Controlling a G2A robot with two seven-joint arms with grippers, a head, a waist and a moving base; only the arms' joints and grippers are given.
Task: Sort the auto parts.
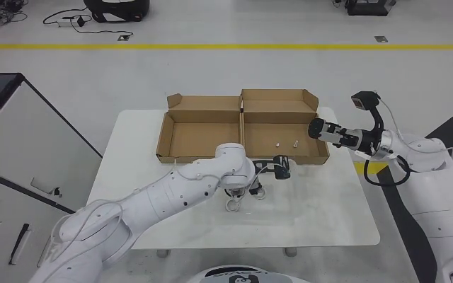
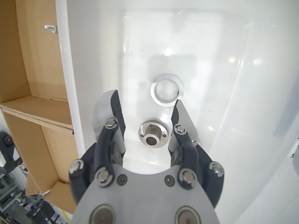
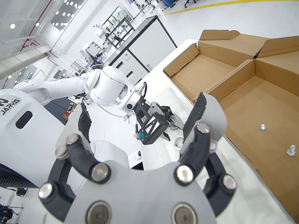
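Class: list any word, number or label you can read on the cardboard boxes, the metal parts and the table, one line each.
Left box, right box: plain cardboard, no print.
Metal ring, flanged bushing: no markings seen.
Bolts: too small to tell.
Table: none.

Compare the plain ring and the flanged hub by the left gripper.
The ring is a thin flat band with a wide opening; the flanged hub has a raised collar and narrow bore. The hub sits between the fingers of the open left gripper; the ring lies past their tips. Both are silvery metal on the table.
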